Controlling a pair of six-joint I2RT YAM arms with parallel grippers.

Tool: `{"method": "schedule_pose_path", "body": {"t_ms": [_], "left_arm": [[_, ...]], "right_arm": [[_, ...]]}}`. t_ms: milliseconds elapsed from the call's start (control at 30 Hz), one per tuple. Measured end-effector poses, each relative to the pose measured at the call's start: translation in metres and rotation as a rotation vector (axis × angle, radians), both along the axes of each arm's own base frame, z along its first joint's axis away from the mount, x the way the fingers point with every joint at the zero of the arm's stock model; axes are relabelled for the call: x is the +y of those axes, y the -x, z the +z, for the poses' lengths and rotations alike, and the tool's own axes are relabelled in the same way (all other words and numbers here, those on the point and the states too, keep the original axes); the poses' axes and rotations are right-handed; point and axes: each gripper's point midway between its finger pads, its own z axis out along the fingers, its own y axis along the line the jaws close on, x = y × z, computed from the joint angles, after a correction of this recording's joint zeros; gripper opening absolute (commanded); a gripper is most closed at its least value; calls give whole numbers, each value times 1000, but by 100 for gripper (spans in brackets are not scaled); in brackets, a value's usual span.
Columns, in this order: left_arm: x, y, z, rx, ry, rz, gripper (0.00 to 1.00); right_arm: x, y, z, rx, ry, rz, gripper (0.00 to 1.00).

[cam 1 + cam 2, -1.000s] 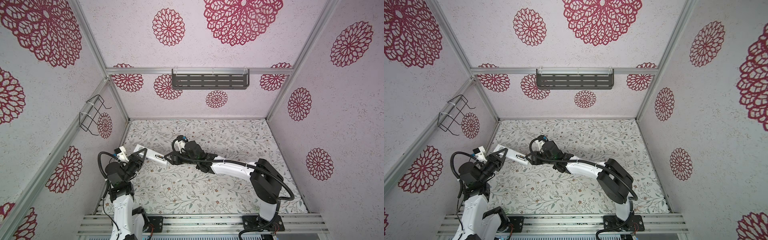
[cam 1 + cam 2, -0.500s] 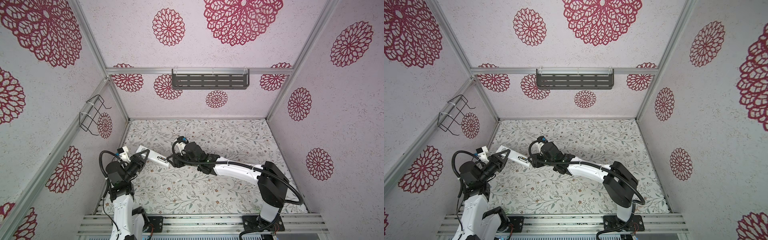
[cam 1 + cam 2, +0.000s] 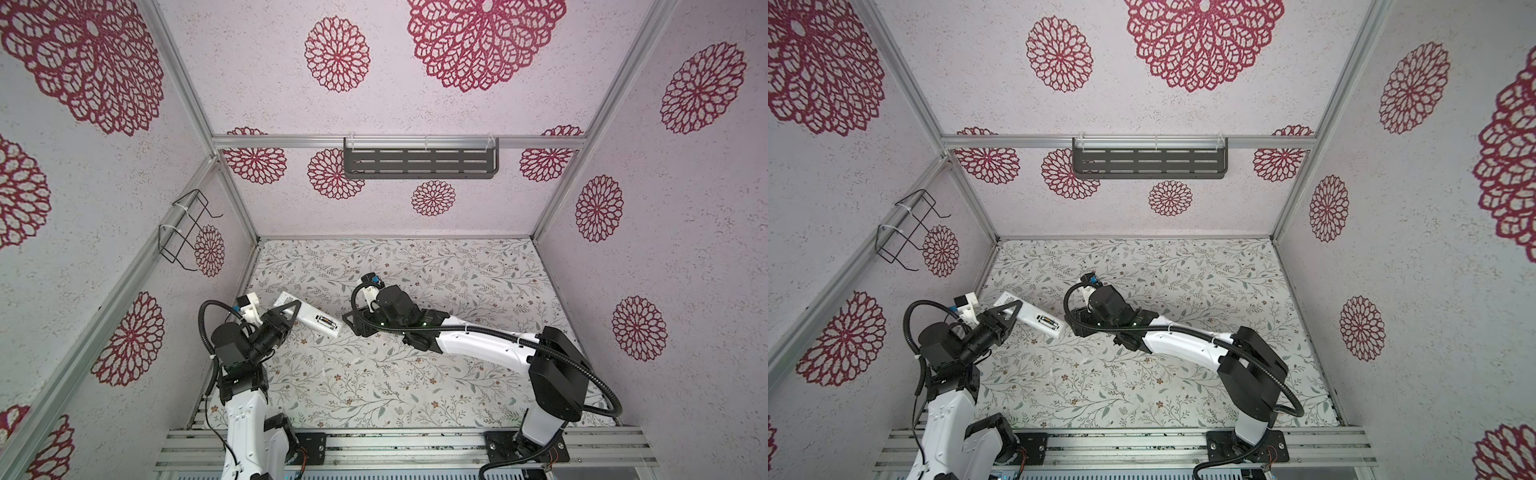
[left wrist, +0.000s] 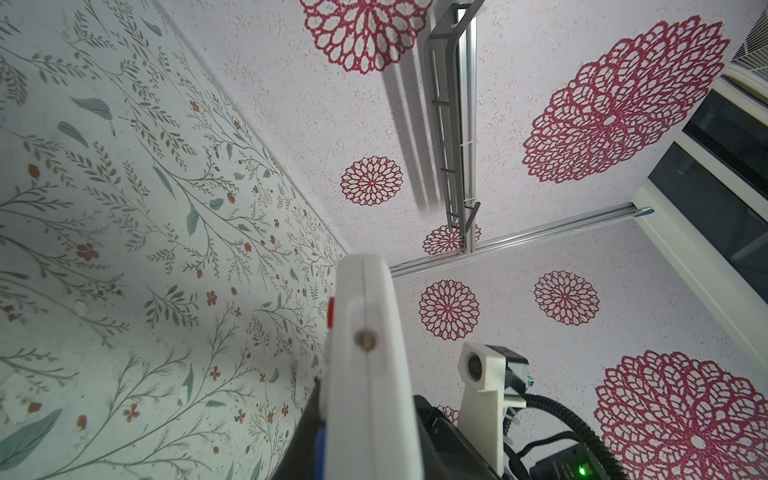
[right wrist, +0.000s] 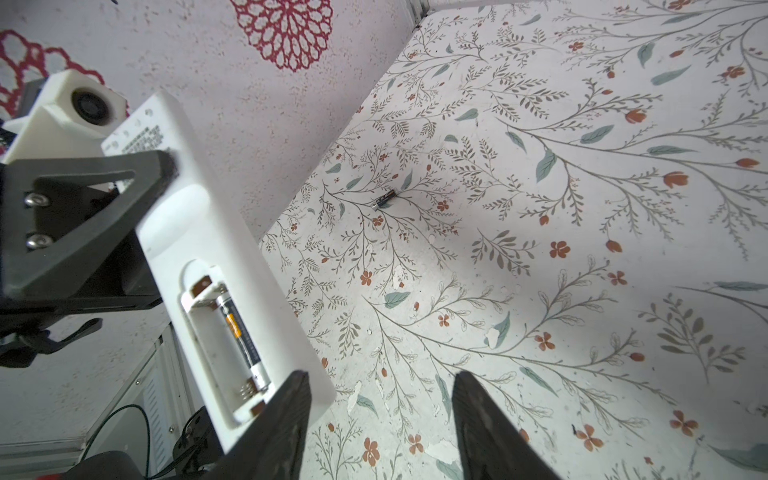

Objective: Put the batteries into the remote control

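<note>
My left gripper (image 3: pixel 286 309) is shut on the remote control (image 3: pixel 309 318), a slim white bar held slanted above the floral table near the left wall. Its back faces up, with the open battery bay showing. One of the batteries (image 5: pixel 243 332), dark with an orange band, lies in the bay beside an empty slot. The other one (image 5: pixel 384 199) lies loose on the table close to the wall. My right gripper (image 5: pixel 380 382) stands open with nothing in it, just off the remote's near end (image 3: pixel 1054 328). In the left wrist view the remote (image 4: pixel 365 353) shows edge-on.
A black wire rack (image 3: pixel 187 228) hangs on the left wall and a dark slotted shelf (image 3: pixel 419 162) on the back wall. The left wall (image 5: pixel 270 137) runs close behind the remote. Small white flecks (image 3: pixel 324 370) dot the floral table (image 3: pixel 457 270).
My right gripper has opened wider and drawn back a little to the right, off the remote's end. The left gripper still holds the remote in nearly the same place.
</note>
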Motion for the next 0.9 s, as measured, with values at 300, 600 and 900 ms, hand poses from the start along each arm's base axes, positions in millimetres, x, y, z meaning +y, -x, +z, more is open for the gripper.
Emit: {"method": "schedule_pose_path", "body": {"t_ms": [300, 600, 900], "left_arm": [[-9, 4, 11, -36, -17, -53, 12], [-18, 7, 13, -49, -24, -84, 12], [-22, 9, 16, -59, -27, -103, 12]], "right_arm": [[18, 24, 23, -27, -116, 222, 72], [25, 30, 36, -41, -151, 282, 73], [28, 13, 25, -28, -100, 232, 72]]}}
